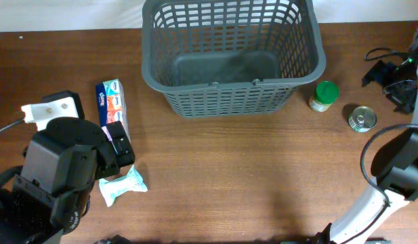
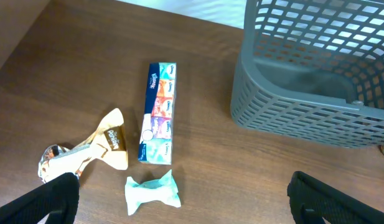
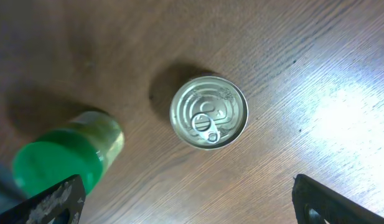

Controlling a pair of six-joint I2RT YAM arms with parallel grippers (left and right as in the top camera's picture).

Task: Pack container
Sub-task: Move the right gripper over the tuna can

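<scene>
The container [image 1: 229, 102] is sitting at 12 o'clock on the table [image 1: 229, 183]. The left gripper [image 2: 190, 202] is standing fully spread at 8 o'clock, gripping nothing, near a tissue pack [image 2: 158, 112]. The right gripper [image 3: 195, 208] is hovering wide apart — nothing held — over a tin can [image 3: 208, 112] at 3 o'clock.

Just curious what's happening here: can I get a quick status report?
Left gripper open, right gripper open, nothing held. Container upright, empty. Tin can, jar beside it; nothing blocking.
</scene>
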